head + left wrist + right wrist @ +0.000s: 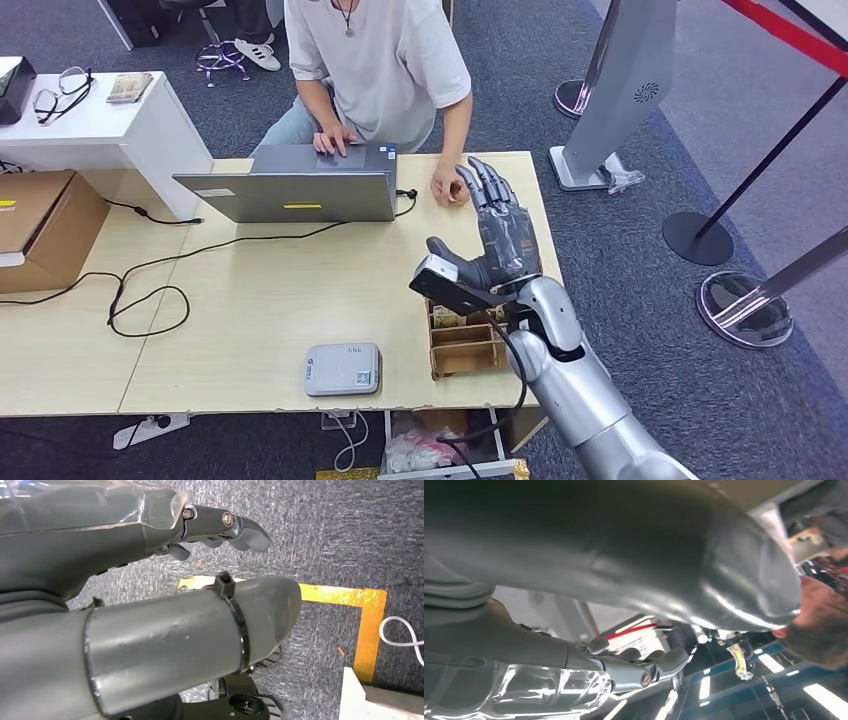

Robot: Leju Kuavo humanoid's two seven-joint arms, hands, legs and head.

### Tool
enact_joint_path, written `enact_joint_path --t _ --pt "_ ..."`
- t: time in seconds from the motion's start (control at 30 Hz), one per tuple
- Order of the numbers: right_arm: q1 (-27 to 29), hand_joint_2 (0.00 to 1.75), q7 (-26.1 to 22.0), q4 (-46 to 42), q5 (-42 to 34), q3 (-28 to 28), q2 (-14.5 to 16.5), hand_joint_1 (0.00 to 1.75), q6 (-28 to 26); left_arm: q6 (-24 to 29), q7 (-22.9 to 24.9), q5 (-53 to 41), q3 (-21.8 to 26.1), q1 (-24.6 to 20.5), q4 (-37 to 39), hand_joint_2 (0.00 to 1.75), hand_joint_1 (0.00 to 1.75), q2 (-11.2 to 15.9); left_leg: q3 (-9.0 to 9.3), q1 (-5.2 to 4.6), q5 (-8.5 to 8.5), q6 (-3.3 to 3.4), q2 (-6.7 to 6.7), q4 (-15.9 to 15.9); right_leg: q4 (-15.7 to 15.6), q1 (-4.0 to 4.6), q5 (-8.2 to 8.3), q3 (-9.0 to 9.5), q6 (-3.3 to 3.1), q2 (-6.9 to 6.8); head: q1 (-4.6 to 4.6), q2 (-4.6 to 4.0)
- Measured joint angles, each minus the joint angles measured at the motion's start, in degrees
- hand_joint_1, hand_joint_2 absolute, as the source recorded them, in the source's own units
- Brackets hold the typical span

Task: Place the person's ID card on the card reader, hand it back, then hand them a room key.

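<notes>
My right hand [497, 232] reaches out over the table's far right part, fingers spread and nothing in it. Its fingertips [484, 176] lie close to the person's hand [446, 187], which rests on the table edge; I cannot tell whether that hand holds a card. The right wrist view shows the thumb [704, 565] and straight fingers [644, 667] with nothing between them. The grey card reader [342, 369] sits near the table's front edge. A wooden box [465, 343] with cards stands right of it, under my forearm. My left hand [150, 545] hangs over the floor, holding nothing.
A person in a grey shirt [385, 60] sits across the table [260, 300], one hand on an open laptop [300, 190]. Black cables [150, 290] loop over the left part. A cardboard box [45, 225] and a white side table [100, 120] stand left; stanchion bases [745, 305] stand right.
</notes>
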Motion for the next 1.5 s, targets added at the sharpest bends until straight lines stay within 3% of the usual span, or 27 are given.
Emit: enact_joint_path --t 0.07,0.2,0.6,0.93,1.23,1.5 --pt "0.8 0.0 0.5 0.0 1.8 -0.2 -1.0 0.0 -0.1 0.0 0.0 0.2 0.3 0.1 0.0 0.0 0.0 0.0 0.0 0.0 0.0 0.0 0.0 0.0 0.0 0.0 0.0 0.0 0.0 0.0 0.01 0.0" --pt "1.7 1.75 0.9 0.3 4.1 -0.4 -2.9 0.0 0.0 0.4 0.0 0.7 0.8 0.2 0.0 0.0 0.0 -0.1 -0.01 0.0 0.0 0.0 0.0 0.0 0.0 0.0 0.0 0.0 0.0 0.0 0.0 0.0" --pt "3.8 1.75 -0.4 0.4 4.3 -0.4 -9.2 0.0 0.0 0.9 0.0 1.7 2.2 0.4 0.0 0.0 0.0 -0.3 -0.03 -0.01 -0.01 0.01 0.0 0.0 0.0 -0.01 0.01 0.0 0.01 -0.01 0.0 0.0" --pt "8.1 1.75 -0.4 -7.5 2.3 0.1 -15.8 0.0 0.9 0.9 -0.2 2.5 3.1 0.5 0.0 0.0 0.0 -0.3 -0.06 -0.01 -0.01 0.01 -0.02 0.0 0.0 -0.01 0.0 -0.01 0.02 -0.04 0.01 0.0" --pt "9.1 1.75 -3.2 -12.5 -4.8 1.1 -21.7 0.0 10.7 0.9 -0.4 2.8 3.4 0.5 0.0 0.0 0.0 -0.3 -0.07 -0.02 -0.02 0.02 -0.01 0.0 0.0 -0.03 0.01 0.0 0.03 -0.05 0.0 0.0" --pt "5.6 1.75 -4.9 -12.3 -10.5 2.6 -24.8 0.0 19.0 -0.8 0.0 3.0 4.2 0.5 0.0 0.0 0.0 0.1 -0.07 -0.01 -0.01 0.02 -0.01 0.0 0.0 -0.02 0.01 0.0 0.03 -0.05 0.0 0.0"
